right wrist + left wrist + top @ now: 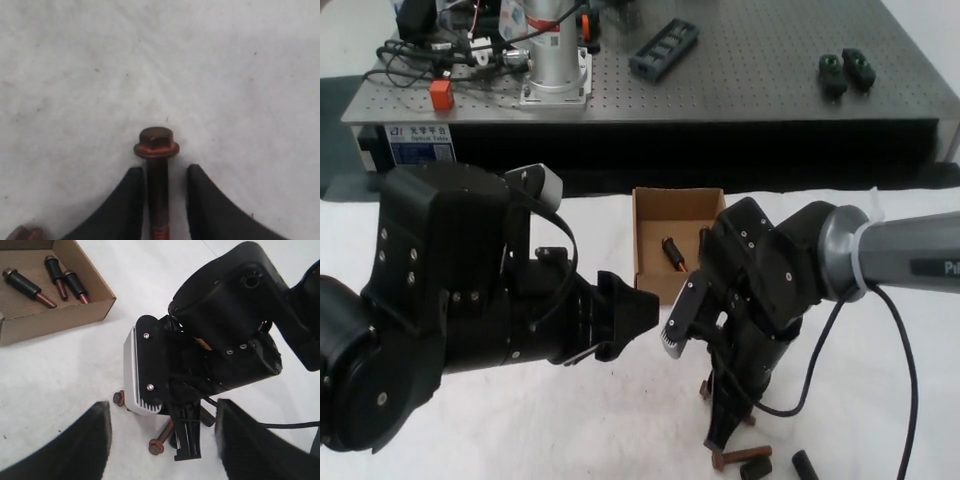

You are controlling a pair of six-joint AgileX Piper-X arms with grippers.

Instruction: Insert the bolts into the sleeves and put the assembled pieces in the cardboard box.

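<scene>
Right pincer (164,169) straddles bolt (156,145) lying on bench (75,75), not yet clenched; uneven closing could roll bolt aside. Left pincer (162,407) released, empty.

The bolt (156,142) between the fingers of the right hand (164,172) loses its threaded end at the frame edge. The right arm hides the cardboard box's (675,208) 4 o'clock corner.
</scene>
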